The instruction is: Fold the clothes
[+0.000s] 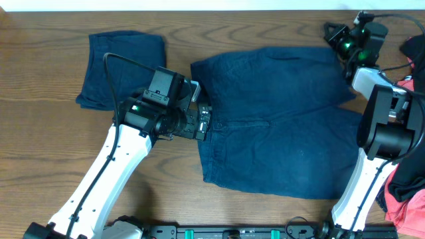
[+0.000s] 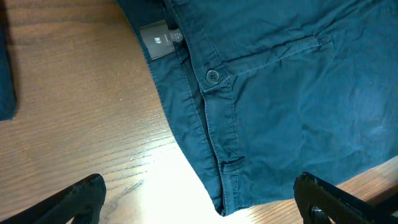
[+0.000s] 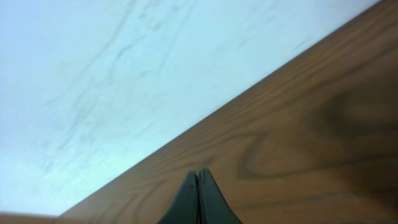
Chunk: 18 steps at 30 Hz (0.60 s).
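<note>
Shorts (image 1: 279, 126): navy, spread flat mid-table (image 1: 40, 133), waistband to the left, button (image 2: 212, 76) and grey label (image 2: 155, 42) showing (light creases only) | left gripper (image 1: 203, 123): over the waistband, spread wide, empty | right gripper (image 3: 199, 198): at far table edge, fingers pressed together, nothing held

The left arm (image 1: 106, 166) stretches from the near left edge up and to the right, its black wrist (image 1: 156, 109) bent so the left pincer (image 1: 204, 124) points mostly down. Its fingers (image 2: 81, 199) are spread wide apart with nothing between them. The right arm (image 1: 382, 126) rises from the near right side, folds at the elbow and reaches to the far right corner. The right pincer (image 1: 332, 30) has its fingers (image 3: 189, 199) pressed together, holding nothing.
</note>
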Available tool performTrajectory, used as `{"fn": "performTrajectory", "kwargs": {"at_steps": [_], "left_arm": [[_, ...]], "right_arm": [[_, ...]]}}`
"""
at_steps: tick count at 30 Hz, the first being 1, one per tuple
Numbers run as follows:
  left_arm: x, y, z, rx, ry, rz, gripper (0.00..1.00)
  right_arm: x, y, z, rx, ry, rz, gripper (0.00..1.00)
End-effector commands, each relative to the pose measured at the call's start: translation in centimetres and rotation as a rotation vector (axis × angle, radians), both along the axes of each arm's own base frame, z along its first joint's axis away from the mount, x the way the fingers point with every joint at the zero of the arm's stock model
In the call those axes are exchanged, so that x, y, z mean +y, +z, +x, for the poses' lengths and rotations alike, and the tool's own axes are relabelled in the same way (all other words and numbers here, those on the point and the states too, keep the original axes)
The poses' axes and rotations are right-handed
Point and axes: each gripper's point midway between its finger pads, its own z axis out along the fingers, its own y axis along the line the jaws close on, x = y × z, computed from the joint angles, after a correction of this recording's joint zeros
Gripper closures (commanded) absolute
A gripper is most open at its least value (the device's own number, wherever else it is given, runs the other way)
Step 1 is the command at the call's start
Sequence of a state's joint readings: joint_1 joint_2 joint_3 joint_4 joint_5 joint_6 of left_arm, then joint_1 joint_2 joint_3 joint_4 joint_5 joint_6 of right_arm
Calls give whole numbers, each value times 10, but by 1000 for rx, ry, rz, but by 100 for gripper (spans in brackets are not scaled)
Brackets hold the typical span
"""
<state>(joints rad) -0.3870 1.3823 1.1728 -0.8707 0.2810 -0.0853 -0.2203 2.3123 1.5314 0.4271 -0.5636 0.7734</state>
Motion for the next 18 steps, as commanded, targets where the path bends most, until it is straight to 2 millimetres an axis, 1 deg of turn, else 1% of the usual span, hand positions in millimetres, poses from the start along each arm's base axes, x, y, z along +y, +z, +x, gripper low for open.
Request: {"fn": "performTrajectory", "kwargs": {"at_steps": [1,3,4,6,7,8,10,11,12,13,15,16,17,18], "left_arm": [[2,2,4,-10,12,9,2],[2,2,4,-10,12,9,2],[2,2,4,-10,12,9,2],[2,2,4,-10,12,9,2],[2,3,4,-10,12,9,2],[2,3,4,-11,12,8,2],[2,3,5,-13,12,7,2],[2,3,5,-15,12,7,2],[2,3,6,-18,12,6,2],[1,4,6,-21,12,4,2],[1,4,8,-28,12,1,2],[1,5,9,-31,12,1,2],[0,5,9,-34,12,0,2],[0,5,9,-34,12,-1,2]], "right_arm": [[7,3,-12,6,121,24,99],[-5,-9,-19,66,107,37,99],[-14,-18,-24,109,90,53,99],[-31,-31,-33,176,58,77,83],[-39,-36,-38,206,42,90,81],[-46,-40,-42,229,29,101,76],[-54,-42,-47,228,41,87,48],[-55,-43,-50,226,54,73,37],[-56,-46,-53,232,65,58,35],[-55,-49,-55,240,80,42,37],[-49,-59,-62,271,109,16,48],[-46,-62,-64,278,125,2,51],[-42,-67,-67,290,140,-14,54],[-39,-71,-67,292,154,-30,54]]}}
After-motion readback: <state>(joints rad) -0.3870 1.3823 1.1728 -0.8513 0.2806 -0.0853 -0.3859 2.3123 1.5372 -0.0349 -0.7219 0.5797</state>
